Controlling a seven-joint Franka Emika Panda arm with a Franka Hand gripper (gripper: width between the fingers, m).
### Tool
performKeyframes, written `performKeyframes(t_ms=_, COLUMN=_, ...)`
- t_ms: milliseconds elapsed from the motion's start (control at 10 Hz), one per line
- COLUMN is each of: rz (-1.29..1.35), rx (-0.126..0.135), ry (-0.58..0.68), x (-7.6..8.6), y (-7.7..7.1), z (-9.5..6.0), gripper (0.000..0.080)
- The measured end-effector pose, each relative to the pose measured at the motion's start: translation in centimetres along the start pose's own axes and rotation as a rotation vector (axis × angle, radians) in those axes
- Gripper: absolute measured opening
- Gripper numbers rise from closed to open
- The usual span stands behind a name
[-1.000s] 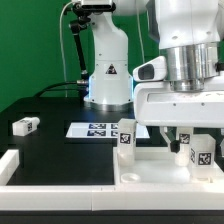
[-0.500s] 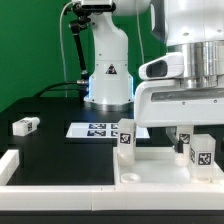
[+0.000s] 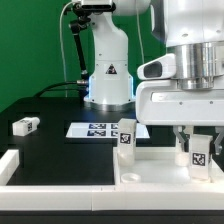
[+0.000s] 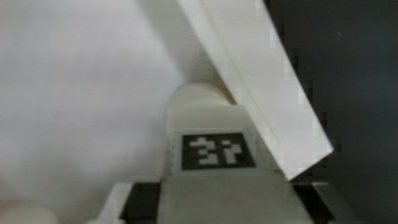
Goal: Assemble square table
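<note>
The white square top [image 3: 150,172] with its raised rim lies at the exterior view's lower right. Two tagged white leg blocks stand upright on it. My gripper [image 3: 196,140] is low over the top's right side, shut on a third tagged leg block [image 3: 199,153] that stands upright on the top. In the wrist view this leg block [image 4: 217,140] fills the gap between my dark fingers [image 4: 135,200], its tag facing the camera, beside the top's raised rim [image 4: 267,80]. A fourth leg block [image 3: 25,126] lies loose on the black table at the left.
The marker board [image 3: 98,129] lies flat behind the square top. White border rails [image 3: 40,170] run along the front left. The robot base [image 3: 108,70] stands at the back, with a green wall behind it.
My gripper has shifted slightly toward the exterior view's right, with the leg block between its fingers. The other legs and the top have not moved.
</note>
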State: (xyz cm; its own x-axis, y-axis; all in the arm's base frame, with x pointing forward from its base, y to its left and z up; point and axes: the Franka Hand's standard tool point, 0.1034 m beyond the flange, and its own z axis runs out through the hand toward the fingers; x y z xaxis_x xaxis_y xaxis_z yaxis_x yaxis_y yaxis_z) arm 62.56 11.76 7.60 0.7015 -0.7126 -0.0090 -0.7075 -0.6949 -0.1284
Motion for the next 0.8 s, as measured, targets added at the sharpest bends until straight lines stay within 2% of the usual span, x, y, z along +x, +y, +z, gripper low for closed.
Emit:
performKeyframes(t_ms=100, rz=0.195, rx=-0.025, ry=-0.025, x=-0.21, y=-0.18, z=-0.13, gripper=0.0288)
performKeyframes(t_ms=200, rz=0.401, rx=-0.032, ry=-0.065, x=-0.19, y=-0.49, z=-0.11, gripper=0.0288)
performKeyframes(t_ms=400, rz=0.744, rx=-0.013, ry=-0.108, x=0.35, y=-0.42, z=0.08, gripper=0.029)
performKeyframes(t_ms=500, rz=0.768, rx=-0.016, ry=-0.102, x=0.21, y=-0.34, z=0.22, gripper=0.029)
performKeyframes(t_ms=600, rz=0.768, rx=-0.016, ry=-0.102, x=0.19, y=-0.35, z=0.24, gripper=0.0337)
performKeyframes(t_ms=700, rz=0.634, rx=-0.018, ry=-0.085, x=0.19, y=-0.36, z=0.26, gripper=0.0337)
performKeyframes(t_ms=800, rz=0.424, rx=-0.022, ry=-0.055, x=0.17, y=-0.54, z=0.23, gripper=0.051)
